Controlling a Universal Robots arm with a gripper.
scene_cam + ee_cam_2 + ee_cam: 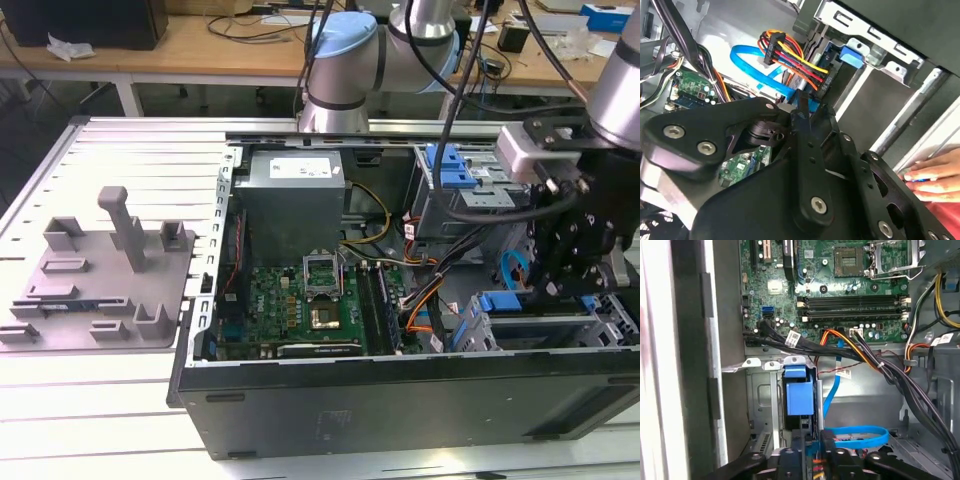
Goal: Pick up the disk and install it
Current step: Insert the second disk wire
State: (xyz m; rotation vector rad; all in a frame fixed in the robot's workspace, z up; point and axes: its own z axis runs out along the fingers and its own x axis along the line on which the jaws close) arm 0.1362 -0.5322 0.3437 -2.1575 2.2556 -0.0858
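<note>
1 black gripper (813, 440), jaws narrow, empty, beside the blue-framed rectangular metal disk (799, 395), likely stiff, weighty, shock-fragile, best held by frame edges.

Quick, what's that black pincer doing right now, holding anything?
Black pincer: down among the cables beside the blue drive bay; slightly open; whether it is moving cannot be told.

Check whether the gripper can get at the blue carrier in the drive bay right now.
Probably yes: the gripper sits in line with the blue carrier, close to it; the blue cable loops beside it, not across the way.
</note>
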